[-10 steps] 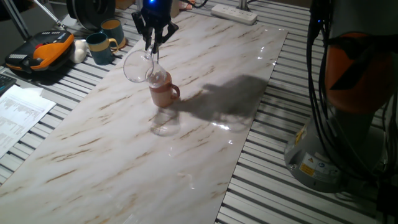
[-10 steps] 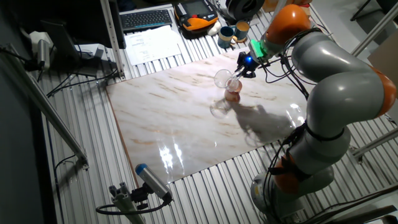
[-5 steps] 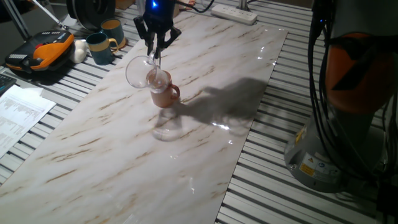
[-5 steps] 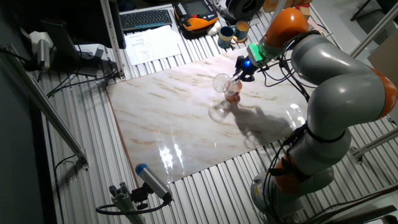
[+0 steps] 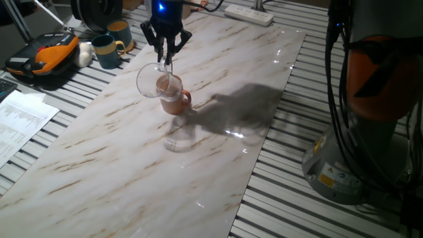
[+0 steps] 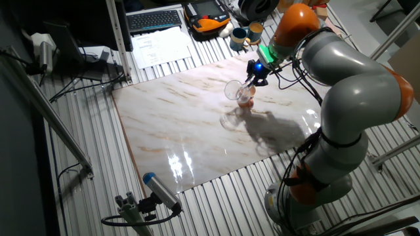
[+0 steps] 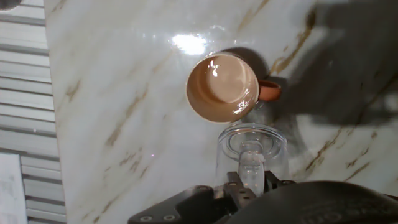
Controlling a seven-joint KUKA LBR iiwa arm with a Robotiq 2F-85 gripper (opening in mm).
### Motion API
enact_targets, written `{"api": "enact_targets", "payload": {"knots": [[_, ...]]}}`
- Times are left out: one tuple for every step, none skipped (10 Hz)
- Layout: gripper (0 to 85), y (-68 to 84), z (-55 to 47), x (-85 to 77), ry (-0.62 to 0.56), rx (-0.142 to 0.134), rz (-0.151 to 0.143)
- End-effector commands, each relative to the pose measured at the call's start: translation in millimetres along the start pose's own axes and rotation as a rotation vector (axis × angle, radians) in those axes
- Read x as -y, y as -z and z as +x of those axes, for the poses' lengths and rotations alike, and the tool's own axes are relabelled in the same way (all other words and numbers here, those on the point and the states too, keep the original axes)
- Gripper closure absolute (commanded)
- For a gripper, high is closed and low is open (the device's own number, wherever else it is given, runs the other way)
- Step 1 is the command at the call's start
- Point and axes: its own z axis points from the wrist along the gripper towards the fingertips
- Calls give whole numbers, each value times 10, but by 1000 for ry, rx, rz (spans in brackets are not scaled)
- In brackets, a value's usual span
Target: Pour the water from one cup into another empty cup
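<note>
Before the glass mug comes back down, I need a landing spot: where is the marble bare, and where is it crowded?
Bare marble stretches from the terracotta mug toward the near edge and the paper sheets. It is also bare between that mug and the power strip. It is crowded under the end effector holding the glass mug, and by the teal mugs off the slab.

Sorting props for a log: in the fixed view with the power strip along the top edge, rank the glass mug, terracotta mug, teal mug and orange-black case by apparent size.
1. orange-black case
2. glass mug, held tilted
3. teal mug and terracotta mug: too alike to rank; the glass partly covers the terracotta one, and the teal sits farther back.
</note>
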Motion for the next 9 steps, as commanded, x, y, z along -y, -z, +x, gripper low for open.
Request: {"api": "enact_targets", "payload": {"knots": [[850, -23, 18, 24, -2, -1, 3], [850, -43, 39, 55, 0, -2, 10], [850, -66, 59, 88, -1, -10, 5], [850, -88, 80, 115, -11, -29, -18], [850, -98, 84, 119, -22, -50, -45], [850, -102, 79, 109, -23, -76, -70], [850, -124, 68, 97, -18, -80, -62], [850, -153, 64, 85, -2, -70, -22], [850, -192, 55, 65, 8, -47, 26]]}}
